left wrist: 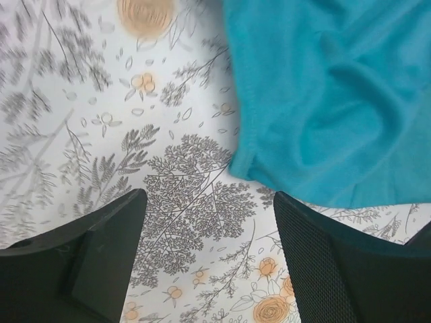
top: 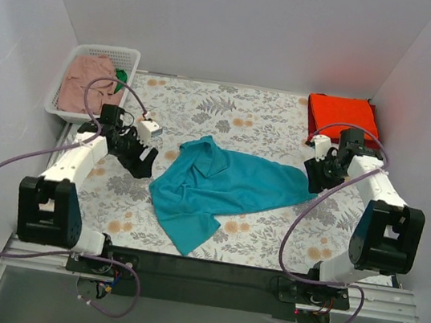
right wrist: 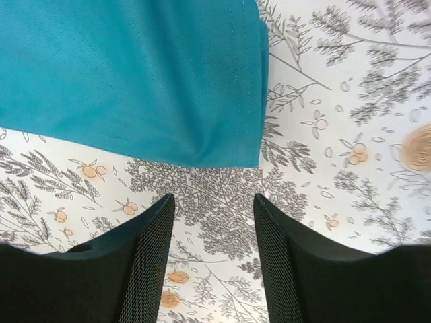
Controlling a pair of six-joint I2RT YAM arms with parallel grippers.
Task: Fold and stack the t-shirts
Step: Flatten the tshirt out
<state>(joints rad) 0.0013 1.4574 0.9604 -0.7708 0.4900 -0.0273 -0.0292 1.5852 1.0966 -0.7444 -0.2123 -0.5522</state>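
Note:
The teal-blue t-shirt [top: 224, 187] lies crumpled and part-folded in the middle of the floral cloth. My left gripper [top: 143, 165] is open and empty just off its left edge; the shirt's hem [left wrist: 323, 101] fills the upper right of the left wrist view. My right gripper [top: 316, 179] is open and empty at its right corner, which shows in the right wrist view [right wrist: 135, 74] just beyond my fingertips. The orange-red t-shirt [top: 342, 115] lies folded at the back right. The dusty pink t-shirt [top: 83, 82] and a bit of green cloth [top: 120, 79] are in the basket.
The white lattice basket [top: 126, 55] stands at the back left corner. White walls close in the back and both sides. The floral table cloth [top: 269, 125] covers the table. Purple cables loop from both arms.

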